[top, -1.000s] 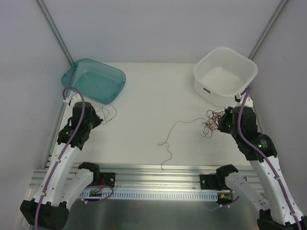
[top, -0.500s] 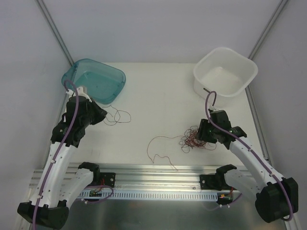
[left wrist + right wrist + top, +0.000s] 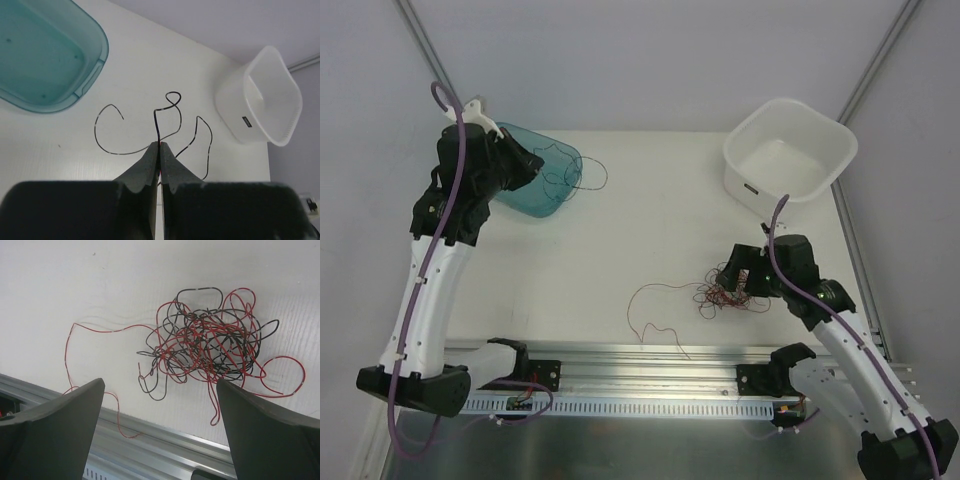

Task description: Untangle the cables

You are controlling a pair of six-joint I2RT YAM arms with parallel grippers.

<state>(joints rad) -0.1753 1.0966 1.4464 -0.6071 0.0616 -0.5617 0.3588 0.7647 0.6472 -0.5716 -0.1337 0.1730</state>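
Note:
The cables (image 3: 728, 292) lie as a loose red and black tangle on the white table near the front rail. One red strand (image 3: 655, 292) trails left from it. My right gripper (image 3: 735, 276) hovers just over the tangle, open, with nothing between its fingers. In the right wrist view the tangle (image 3: 210, 347) lies ahead of the wide-apart fingers (image 3: 75, 410). My left gripper (image 3: 535, 165) is raised over the teal bin, shut on a single black strand (image 3: 570, 165). That curly strand (image 3: 156, 125) dangles from the pinched tips (image 3: 160, 145) in the left wrist view.
The teal bin (image 3: 555, 190) stands at the back left, and also shows in the left wrist view (image 3: 102, 45). A white bin (image 3: 750, 185) stands at the back right. An aluminium rail (image 3: 650, 355) runs along the table's front edge, close to the trailing red strand.
My right gripper carried the tangle toward the front, then opened and let it go. The left arm rose and swung toward the teal bin with the black strand.

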